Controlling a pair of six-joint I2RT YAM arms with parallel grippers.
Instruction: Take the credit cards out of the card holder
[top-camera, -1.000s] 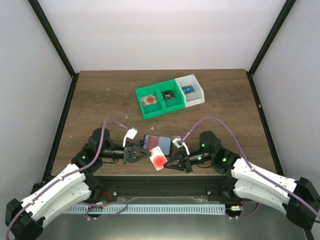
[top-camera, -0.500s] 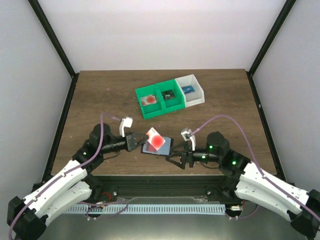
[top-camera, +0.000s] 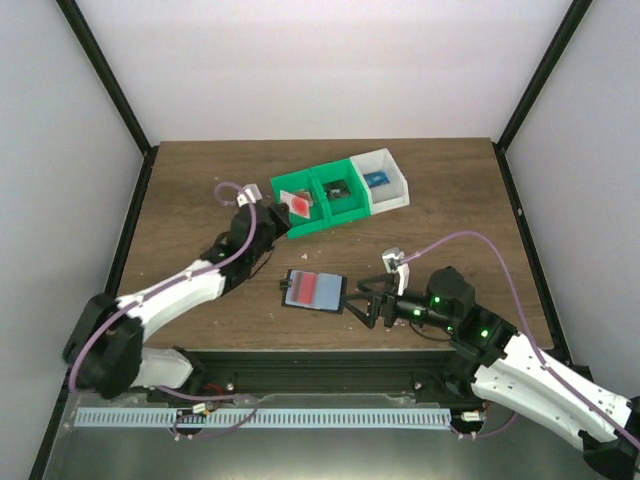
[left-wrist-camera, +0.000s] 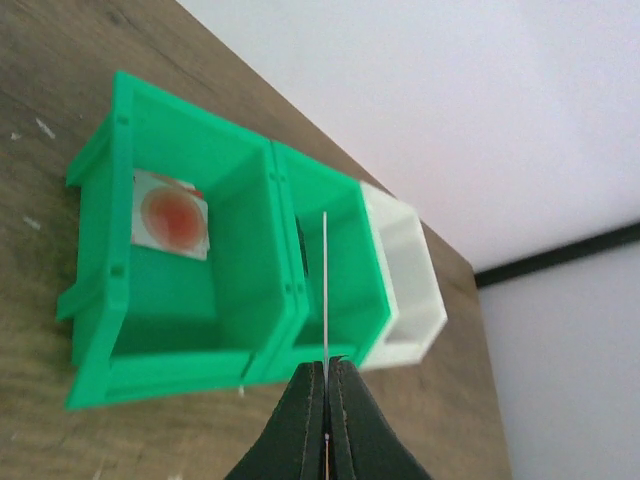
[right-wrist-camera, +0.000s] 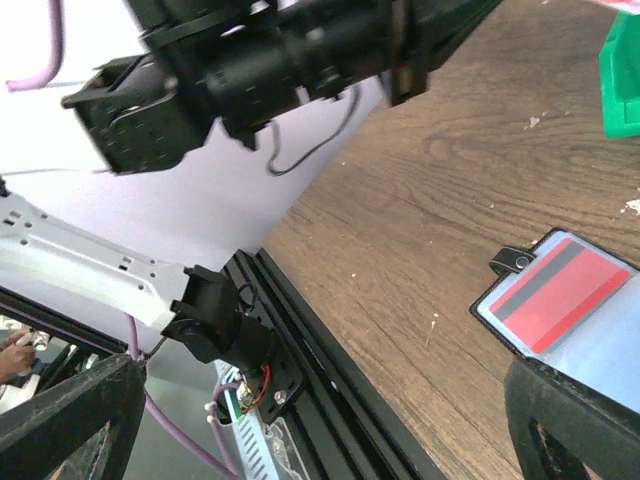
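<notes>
The card holder (top-camera: 315, 290) lies open on the table near the front, a red credit card (top-camera: 322, 291) still in its panel. In the right wrist view the card holder (right-wrist-camera: 575, 305) and that red card (right-wrist-camera: 562, 293) sit at the right edge. My left gripper (top-camera: 272, 217) is at the green bin (top-camera: 312, 222). It is shut on a thin card (left-wrist-camera: 325, 290), seen edge-on above the bin's dividing wall, between my black fingers (left-wrist-camera: 305, 420). My right gripper (top-camera: 365, 306) stands wide open just right of the card holder, holding nothing.
A white card with a red spot (left-wrist-camera: 170, 215) lies in the green bin's left compartment (left-wrist-camera: 160, 290). Its middle compartment holds a dark item (top-camera: 338, 188). The white bin (top-camera: 392, 190) beside it holds a blue item (top-camera: 375, 180). The black front rail (right-wrist-camera: 330, 400) borders the table.
My left gripper carried the card from above the card holder away to the green bin. My right gripper let go, opened wide and drew back to the right.
</notes>
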